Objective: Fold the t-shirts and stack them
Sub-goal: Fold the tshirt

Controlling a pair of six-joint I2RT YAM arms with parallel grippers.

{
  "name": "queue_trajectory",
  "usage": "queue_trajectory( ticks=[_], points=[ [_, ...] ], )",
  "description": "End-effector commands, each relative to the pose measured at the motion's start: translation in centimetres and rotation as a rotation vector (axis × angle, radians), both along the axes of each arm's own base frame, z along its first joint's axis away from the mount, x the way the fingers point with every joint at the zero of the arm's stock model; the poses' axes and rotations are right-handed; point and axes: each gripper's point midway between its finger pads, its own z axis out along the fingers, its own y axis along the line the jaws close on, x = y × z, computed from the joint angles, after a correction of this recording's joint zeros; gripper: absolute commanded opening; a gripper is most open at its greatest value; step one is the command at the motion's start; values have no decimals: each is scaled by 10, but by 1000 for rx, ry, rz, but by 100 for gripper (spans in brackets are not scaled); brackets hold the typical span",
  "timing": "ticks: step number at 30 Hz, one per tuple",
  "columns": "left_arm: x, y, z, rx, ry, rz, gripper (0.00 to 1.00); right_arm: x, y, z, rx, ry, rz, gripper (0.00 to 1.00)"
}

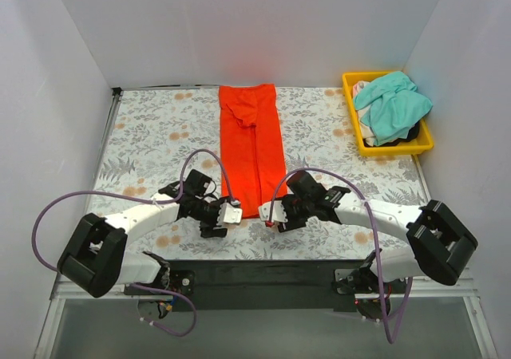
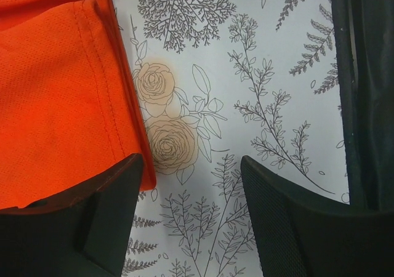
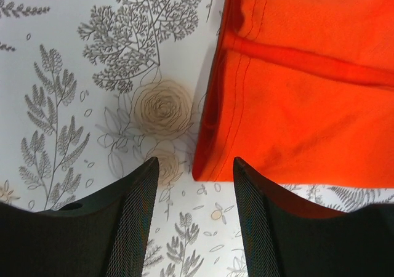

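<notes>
The orange-red t-shirt (image 1: 252,147) lies folded into a long narrow strip down the middle of the table, its near hem towards the arms. My left gripper (image 1: 231,214) is open at the strip's near left corner. In the left wrist view the gripper (image 2: 189,164) has one finger over the shirt's (image 2: 58,92) corner. My right gripper (image 1: 272,214) is open at the near right corner. In the right wrist view the shirt's (image 3: 308,92) corner sits between the gripper's (image 3: 196,165) fingers. The teal-green t-shirt (image 1: 393,104) lies crumpled in the bin.
A yellow plastic bin (image 1: 350,104) stands at the back right and also holds white and dark cloth. The floral tablecloth (image 1: 160,136) covers the table. White walls close in the back and both sides. A black bar (image 2: 363,92) runs along the near edge.
</notes>
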Motion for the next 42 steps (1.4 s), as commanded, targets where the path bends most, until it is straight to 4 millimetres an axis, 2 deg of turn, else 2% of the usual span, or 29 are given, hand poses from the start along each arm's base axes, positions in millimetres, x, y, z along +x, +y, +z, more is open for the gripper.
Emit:
queue_trajectory(
  ticks=[1, 8, 11, 13, 18, 21, 22, 25, 26, 28, 31, 34, 35, 36, 39, 42],
  points=[
    [22, -11, 10, -36, -135, -6, 62, 13, 24, 9, 73, -95, 43, 58],
    [25, -10, 4, -8, -106, 24, 58, 7, 19, -9, 33, -85, 76, 56],
    [26, -8, 0, 6, -105, 34, 56, 10, 13, -19, -2, -73, 53, 55],
    [28, -7, -2, 13, -105, 47, 56, 17, 15, -18, 3, -55, 30, 54],
    [31, -3, -11, 46, -107, 57, 52, 10, 12, -23, -18, 9, 45, 52],
    [36, -2, -16, 71, -87, 85, 37, 6, 9, -32, -44, 40, 46, 35],
    [38, -3, -17, 75, -81, 98, 25, 5, 8, -36, -57, 51, 46, 26],
    [48, -3, -19, 83, -105, 128, 13, 7, 7, -40, -73, 65, 21, 15],
    [49, -2, -21, 89, -108, 128, 11, 11, 7, -39, -75, 58, 6, 7],
    [50, 1, -24, 100, -116, 146, 6, 15, 8, -39, -77, 67, -26, 1],
    [50, -5, -13, 56, -133, 142, 0, 18, 10, -30, -59, 53, -42, 1],
    [44, -11, 7, -10, -149, 116, 0, 11, 12, -16, -27, 77, -44, 1],
    [33, -13, 11, -25, -110, 91, 0, 6, 14, -11, -16, 86, -36, 1],
    [33, -16, 21, -43, -114, 77, 0, 1, 12, -9, -20, 96, -31, 1],
    [19, -19, 40, -79, -72, 50, 0, -15, 18, 11, 18, 106, -12, 1],
    [17, -22, 62, -112, -66, 73, 0, -14, 27, 40, 89, 104, -53, 1]
  ],
)
